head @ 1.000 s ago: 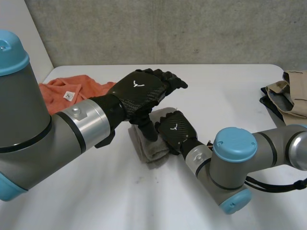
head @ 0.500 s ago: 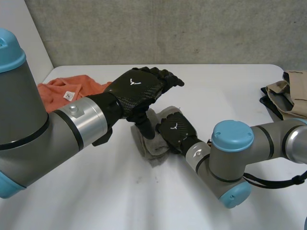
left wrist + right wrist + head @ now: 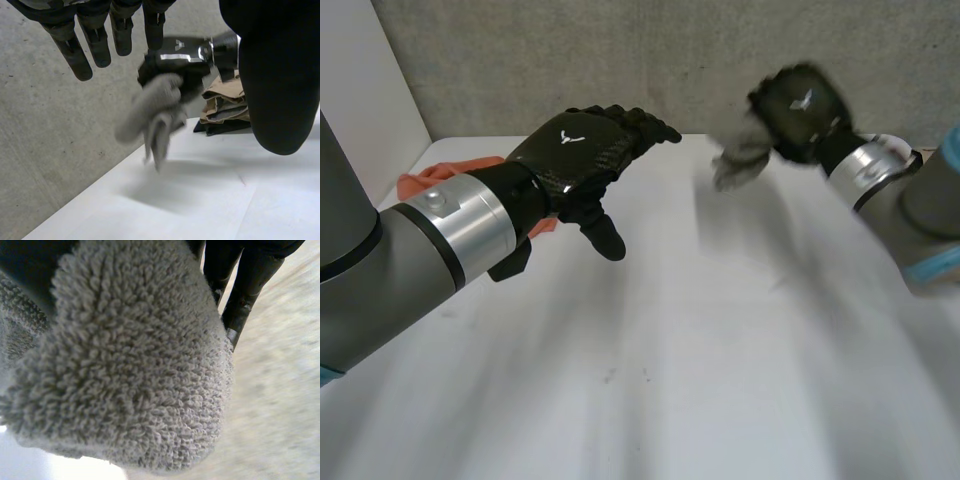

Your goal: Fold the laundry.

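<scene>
The towel (image 3: pixel 738 155) is off the table (image 3: pixel 720 350), bunched in the right hand (image 3: pixel 798 105) above the far right part of the tabletop. The hand's fingers are curled round the top of the bundle, and loose folds hang below it. In the left wrist view the towel (image 3: pixel 155 107) droops from the right hand (image 3: pixel 175 55) in two or three limp lobes. It touches nothing underneath. In the right wrist view its grey looped pile (image 3: pixel 125 365) bulges under the palm, with dark fingers (image 3: pixel 250 275) beside it.

The left hand (image 3: pixel 575 155) hovers over the table's middle-left and holds nothing. Its fingers (image 3: pixel 95 35) are straight and slightly spread, and the thumb (image 3: pixel 280 75) stands apart, pointing down.

An orange cloth (image 3: pixel 420 185) lies behind the left forearm at the far left. A pile (image 3: pixel 225 102) of tan clothes sits on the table beyond the right hand.
</scene>
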You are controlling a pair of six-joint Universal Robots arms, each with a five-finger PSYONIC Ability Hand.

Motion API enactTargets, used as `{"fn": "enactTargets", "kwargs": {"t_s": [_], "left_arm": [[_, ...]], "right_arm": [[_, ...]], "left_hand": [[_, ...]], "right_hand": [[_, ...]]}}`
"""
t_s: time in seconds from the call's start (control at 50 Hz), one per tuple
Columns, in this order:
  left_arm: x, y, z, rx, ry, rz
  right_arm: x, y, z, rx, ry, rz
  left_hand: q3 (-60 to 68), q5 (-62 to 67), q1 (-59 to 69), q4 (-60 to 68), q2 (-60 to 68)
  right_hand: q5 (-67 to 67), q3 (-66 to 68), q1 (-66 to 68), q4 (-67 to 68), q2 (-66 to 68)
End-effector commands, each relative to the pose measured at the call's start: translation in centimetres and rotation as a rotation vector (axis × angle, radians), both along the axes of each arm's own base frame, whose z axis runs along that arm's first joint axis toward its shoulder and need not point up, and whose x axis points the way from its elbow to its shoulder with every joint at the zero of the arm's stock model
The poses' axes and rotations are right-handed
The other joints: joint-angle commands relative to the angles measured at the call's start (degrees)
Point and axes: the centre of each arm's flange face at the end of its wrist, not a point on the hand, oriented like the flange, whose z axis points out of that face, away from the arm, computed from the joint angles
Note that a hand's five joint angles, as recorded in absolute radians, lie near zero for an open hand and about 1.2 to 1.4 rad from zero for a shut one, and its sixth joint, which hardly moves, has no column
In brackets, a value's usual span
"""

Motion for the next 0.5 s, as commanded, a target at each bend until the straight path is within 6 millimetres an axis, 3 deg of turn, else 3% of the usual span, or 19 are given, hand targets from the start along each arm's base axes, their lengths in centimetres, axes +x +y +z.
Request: {"fn": "enactTargets", "kwargs": {"t_s": [0.02, 0.14, 0.2, 0.22, 0.36, 0.5], "left_arm": [[0.2, -0.4, 0.1, 0.007, 0.020, 0.013], [0.2, -0.4, 0.0, 0.011, 0.018, 0.013], [0.3, -0.5, -0.1, 0.012, 0.017, 0.015], [0.3, -0.5, 0.0, 0.011, 0.018, 0.015], [0.3, -0.5, -0.1, 0.012, 0.017, 0.017], [0.3, -0.6, -0.2, 0.018, 0.014, 0.017]], "right_arm": [[-5.6, -4.1, 5.9, -0.103, -0.114, -0.012], [-12.9, -7.7, 8.1, -0.197, -0.175, -0.044], [-14.9, -8.5, 7.8, -0.204, -0.176, -0.044], [-16.5, -9.2, 7.2, -0.203, -0.168, -0.045], [-21.6, -11.2, 2.9, -0.137, -0.118, -0.055], [-24.5, -12.1, -1.4, -0.070, -0.096, -0.068]], "left_hand": [[0.9, 0.2, 1.8, 1.3, 1.2], [0.9, 0.2, 1.8, 1.3, 1.2], [0.9, 0.2, 1.8, 1.3, 1.2], [0.9, 0.2, 1.8, 1.3, 1.2], [0.9, 0.2, 1.8, 1.3, 1.2], [0.9, 0.2, 1.8, 1.3, 1.2]], "right_hand": [[18.6, 15.2, 28.9, 12.8, 14.2], [18.6, 15.2, 28.9, 12.8, 14.2], [18.6, 15.2, 28.9, 12.8, 14.2], [18.6, 15.2, 28.9, 12.8, 14.2], [18.6, 15.2, 28.9, 12.8, 14.2], [18.6, 15.2, 28.9, 12.8, 14.2]]}}
